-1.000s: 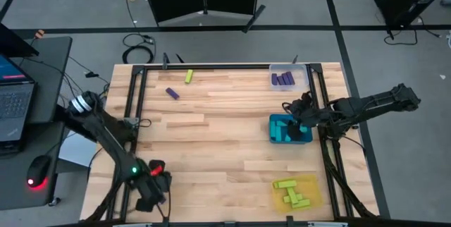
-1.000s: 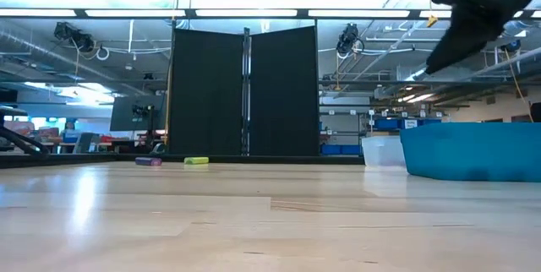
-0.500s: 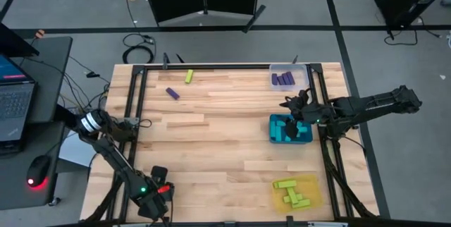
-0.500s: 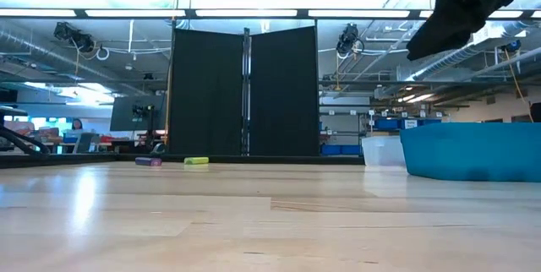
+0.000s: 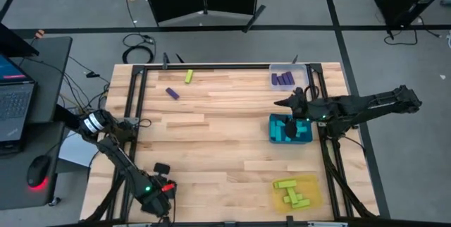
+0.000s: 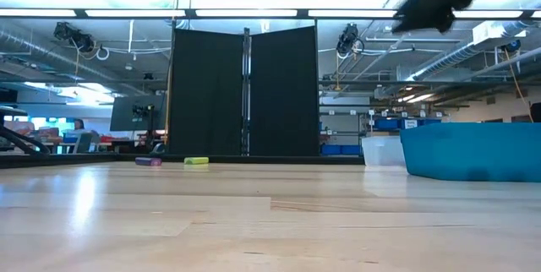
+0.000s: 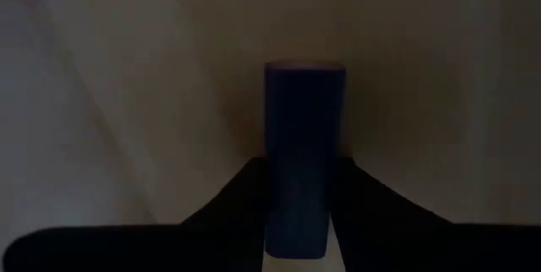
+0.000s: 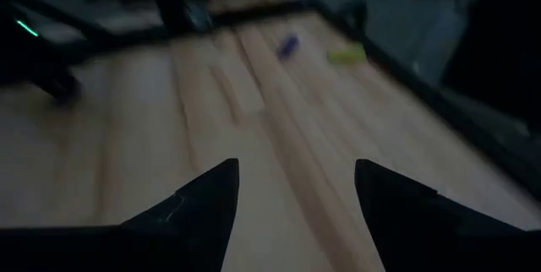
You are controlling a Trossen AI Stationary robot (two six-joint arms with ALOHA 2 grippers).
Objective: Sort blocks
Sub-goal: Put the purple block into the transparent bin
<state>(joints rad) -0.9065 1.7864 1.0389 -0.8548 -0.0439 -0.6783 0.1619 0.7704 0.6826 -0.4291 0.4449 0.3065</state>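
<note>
Wide bare planks across the middle of the table (image 5: 218, 142), boxed in by black rails (image 5: 138, 107) along the left, far and right edges. Three trays down the right side: clear tray (image 5: 299, 68) at the far corner with purple blocks (image 5: 283, 79) in it, teal tray (image 5: 272, 137) in the middle with cyan blocks (image 5: 287, 127), yellow tray (image 5: 317, 193) near the front with yellow-green blocks (image 5: 290, 192). Far-left part of the table: loose purple block (image 5: 172, 93) and loose yellow-green block (image 5: 189, 77), near each other but not touching, well apart from both arms (same pair seen low across the table as small bars in front of the black screen). Left gripper (image 7: 303, 171) down at the near-left corner of the table, by the left rail, fingers (image 7: 241, 196) pressed against both long sides of a held purple block (image 7: 303, 137), block end sticking out past the fingertips over pale wood. Right gripper (image 8: 296, 175) raised over the far-left corner of the teal tray, pointing left toward open table, fingers spread apart with nothing between them, planks and the two loose blocks ahead.
</note>
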